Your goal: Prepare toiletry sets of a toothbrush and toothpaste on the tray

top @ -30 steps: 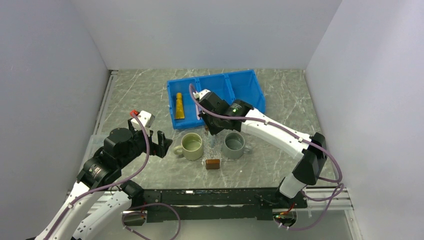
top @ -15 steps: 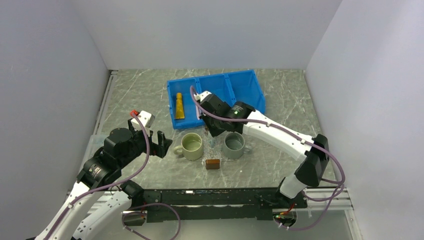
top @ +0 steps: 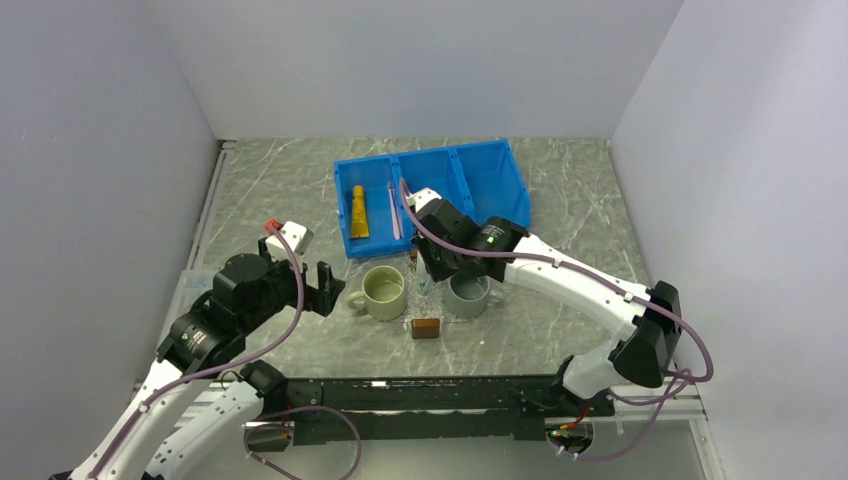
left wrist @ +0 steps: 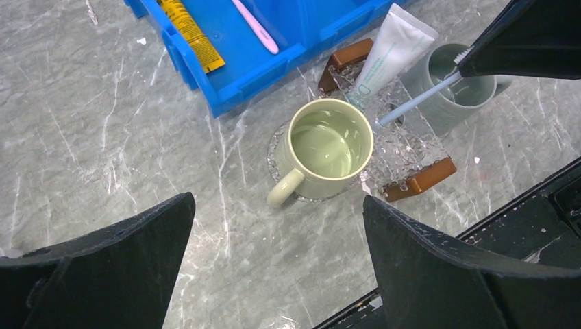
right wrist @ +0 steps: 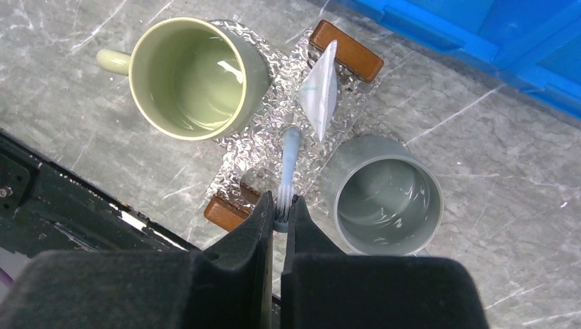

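My right gripper (right wrist: 279, 205) is shut on the bristle head of a pale blue toothbrush (right wrist: 288, 161), and its handle slants down onto the clear tray (right wrist: 240, 164) between two mugs. A white toothpaste tube (right wrist: 318, 92) lies on the tray by its far brown handle. In the top view this gripper (top: 425, 275) hangs over the tray. A pink toothbrush (left wrist: 257, 27) and a yellow-orange toothpaste tube (left wrist: 188, 34) lie in the blue bin's left compartment. My left gripper (left wrist: 277, 202) is open and empty above bare table, left of the green mug.
A green mug (top: 384, 290) stands at the tray's left, a grey mug (top: 468, 292) at its right. The blue three-compartment bin (top: 480, 175) sits just behind them. The black rail of the arm bases runs along the near edge.
My right gripper has moved right and toward the near edge with the blue toothbrush, uncovering the pink toothbrush in the bin. The left arm has barely moved.
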Action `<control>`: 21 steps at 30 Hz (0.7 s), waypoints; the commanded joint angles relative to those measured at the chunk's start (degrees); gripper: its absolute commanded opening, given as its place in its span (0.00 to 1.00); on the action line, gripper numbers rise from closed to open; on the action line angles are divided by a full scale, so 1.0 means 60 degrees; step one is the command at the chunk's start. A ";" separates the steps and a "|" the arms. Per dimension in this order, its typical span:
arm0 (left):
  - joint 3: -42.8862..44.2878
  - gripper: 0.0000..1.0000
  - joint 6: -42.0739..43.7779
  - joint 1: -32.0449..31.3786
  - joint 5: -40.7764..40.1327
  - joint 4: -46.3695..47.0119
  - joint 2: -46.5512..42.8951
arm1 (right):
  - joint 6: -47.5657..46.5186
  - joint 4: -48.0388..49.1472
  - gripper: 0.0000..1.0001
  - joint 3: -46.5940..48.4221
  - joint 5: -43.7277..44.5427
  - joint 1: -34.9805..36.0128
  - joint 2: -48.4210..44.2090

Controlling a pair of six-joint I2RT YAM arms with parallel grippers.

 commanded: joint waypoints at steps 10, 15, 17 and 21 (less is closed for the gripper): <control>-0.0001 0.99 0.0036 0.0037 -0.0331 0.0153 0.0250 | 0.0285 0.0146 0.01 -0.0948 -0.0008 0.0043 -0.0600; -0.0002 0.99 0.0026 0.0039 -0.0382 0.0139 0.0306 | 0.0329 0.0247 0.07 -0.1139 -0.0064 0.0043 -0.0798; 0.0000 0.99 0.0020 0.0035 -0.0418 0.0124 0.0307 | 0.0337 0.0267 0.11 -0.1187 -0.0048 0.0040 -0.0830; -0.0004 0.99 0.0019 0.0044 -0.0418 0.0124 0.0314 | 0.0326 0.0258 0.16 -0.1164 -0.0017 0.0055 -0.0865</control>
